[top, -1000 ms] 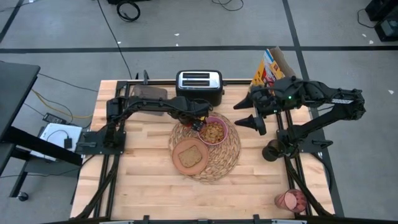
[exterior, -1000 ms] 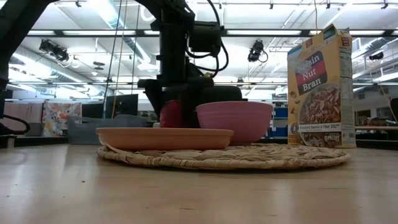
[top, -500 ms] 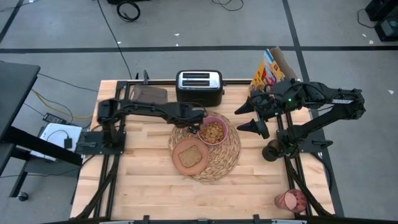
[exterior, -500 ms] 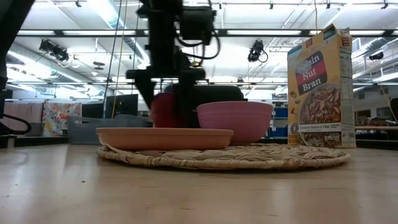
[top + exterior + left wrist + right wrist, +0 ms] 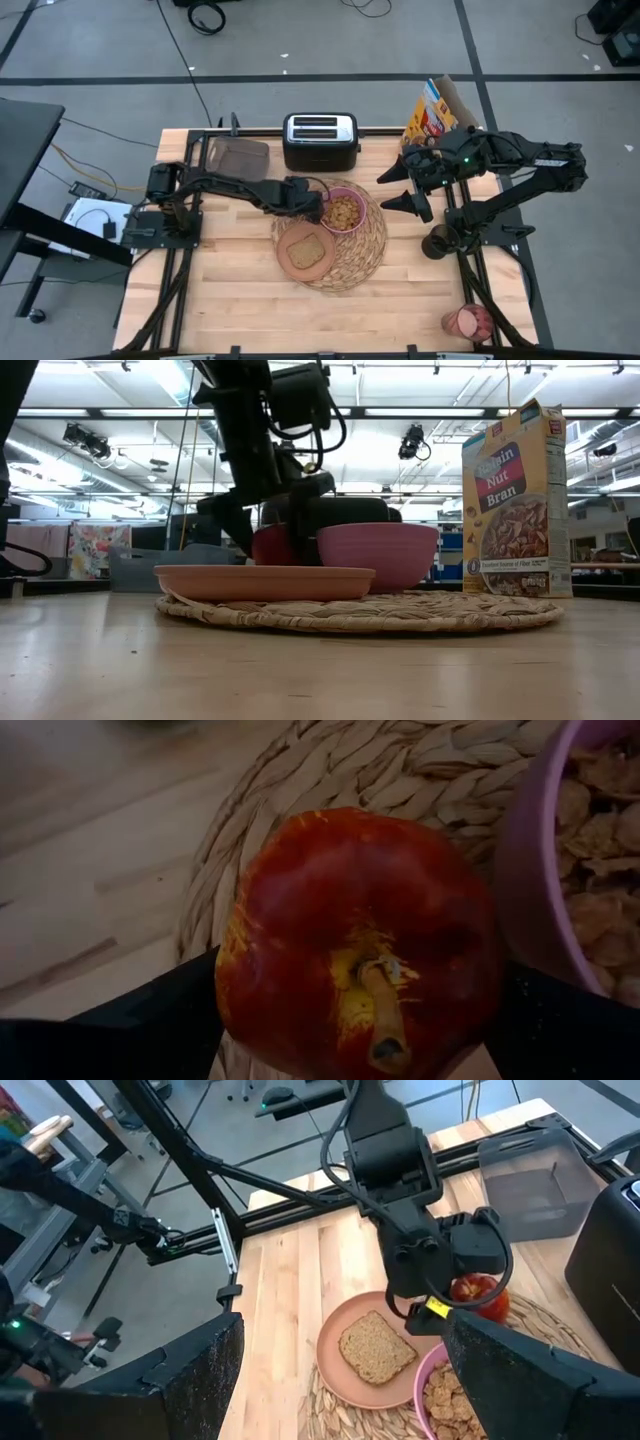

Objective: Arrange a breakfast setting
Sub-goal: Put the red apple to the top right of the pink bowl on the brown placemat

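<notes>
On mat (image 5: pixel 358 252): one plate (image 5: pixel 289 262) bearing one toast (image 5: pixel 308 248); one bowl (image 5: pixel 344 211) of cereal behind it. One apple (image 5: pixel 355 935), clamped in left gripper (image 5: pixel 306 196), low over mat edge beside bowl. Right gripper (image 5: pixel 402 189), spread empty, off mat's right. One cup (image 5: pixel 468 321), well off mat.

The apple (image 5: pixel 355 945) is deep red with yellow streaks around a brown stem. The bowl (image 5: pixel 345 211) is pink, holding tan flakes. The plate (image 5: pixel 305 251) is salmon-tan under brown toast (image 5: pixel 376 1346). The placemat (image 5: pixel 362 256) is pale woven straw on a light wood counter (image 5: pixel 230 290). Far right, the cereal box (image 5: pixel 517 500) is yellow with a red label.
</notes>
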Tool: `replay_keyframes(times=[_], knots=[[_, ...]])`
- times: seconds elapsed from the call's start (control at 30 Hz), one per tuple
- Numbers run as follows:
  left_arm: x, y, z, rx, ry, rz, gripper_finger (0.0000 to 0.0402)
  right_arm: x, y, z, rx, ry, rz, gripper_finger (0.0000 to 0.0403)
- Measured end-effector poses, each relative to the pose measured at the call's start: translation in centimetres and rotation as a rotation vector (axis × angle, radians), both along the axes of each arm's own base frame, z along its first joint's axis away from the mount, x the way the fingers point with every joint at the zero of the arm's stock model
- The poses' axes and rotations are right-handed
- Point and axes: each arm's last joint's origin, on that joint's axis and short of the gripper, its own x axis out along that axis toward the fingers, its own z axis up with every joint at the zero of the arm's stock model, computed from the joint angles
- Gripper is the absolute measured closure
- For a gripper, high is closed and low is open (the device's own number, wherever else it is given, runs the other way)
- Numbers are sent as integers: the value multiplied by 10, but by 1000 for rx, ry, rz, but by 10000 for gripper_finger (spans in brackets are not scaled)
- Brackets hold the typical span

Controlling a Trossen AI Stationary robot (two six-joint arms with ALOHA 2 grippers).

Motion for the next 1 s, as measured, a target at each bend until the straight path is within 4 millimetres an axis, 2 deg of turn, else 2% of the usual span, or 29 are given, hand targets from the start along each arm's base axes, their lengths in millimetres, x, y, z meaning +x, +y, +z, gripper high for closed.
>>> replay_keyframes(times=[0.37, 1.0], knots=[[0, 11, 6, 25, 45, -13, 36, 0, 0, 0, 2, 1, -8, 57], [-1, 10, -1, -10, 81, -26, 36, 0, 0, 0, 3, 1, -7, 57]])
